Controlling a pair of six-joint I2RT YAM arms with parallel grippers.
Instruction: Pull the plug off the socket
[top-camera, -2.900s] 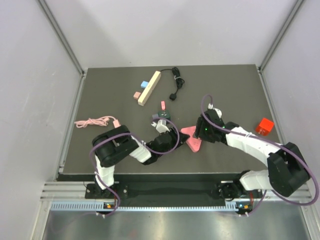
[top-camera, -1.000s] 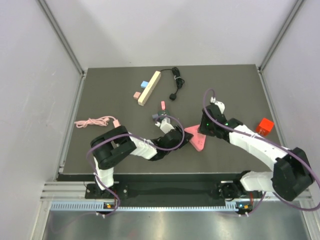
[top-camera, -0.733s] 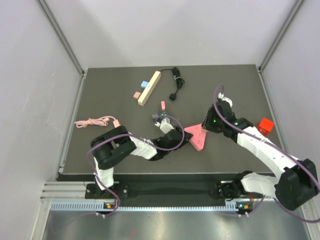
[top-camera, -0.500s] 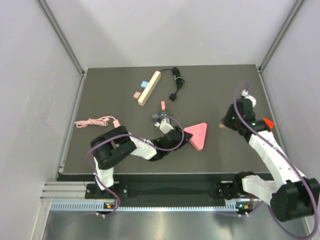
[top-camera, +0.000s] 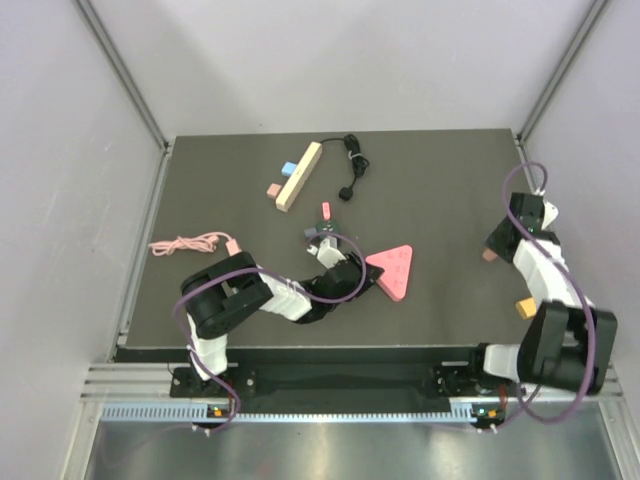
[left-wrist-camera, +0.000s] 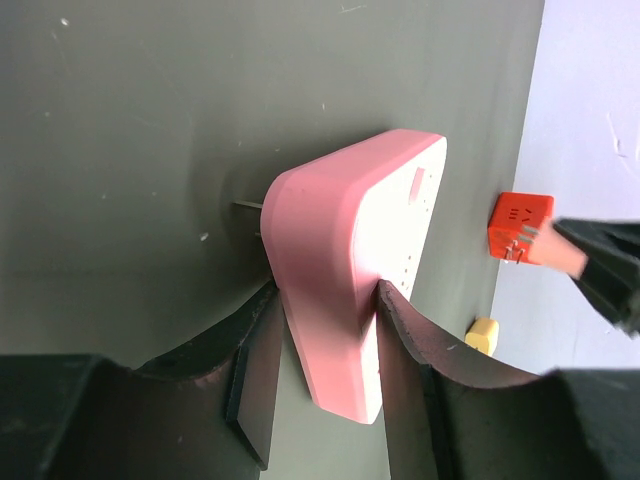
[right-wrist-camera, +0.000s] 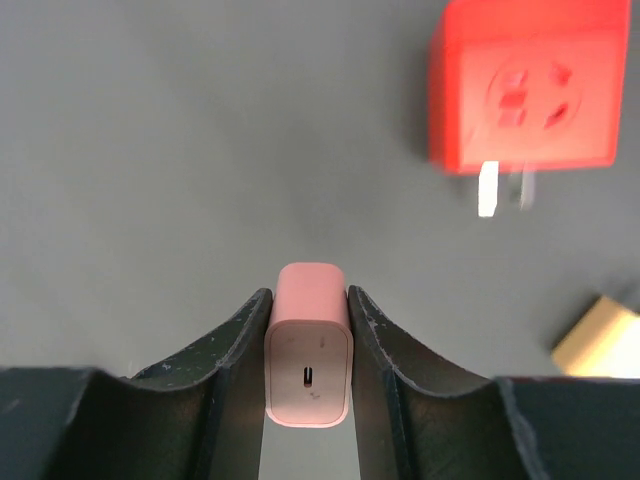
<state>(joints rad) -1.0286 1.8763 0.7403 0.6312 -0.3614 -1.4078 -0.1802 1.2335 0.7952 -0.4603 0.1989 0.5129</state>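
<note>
The pink triangular socket lies on the dark table, and its edge fills the left wrist view. My left gripper is shut on the socket's near corner. My right gripper is at the table's right side, far from the socket. It is shut on the small pink plug, which is out of the socket and held above the table. The plug also shows in the top view and at the right of the left wrist view.
A red adapter cube and a yellow block lie near my right gripper; the block also shows in the top view. A cream bar, black cable, pink cable and small adapters lie further back.
My right gripper has pulled the pink plug out of the socket and carried it right to the table's right edge. My left gripper has stayed clamped on the socket.
</note>
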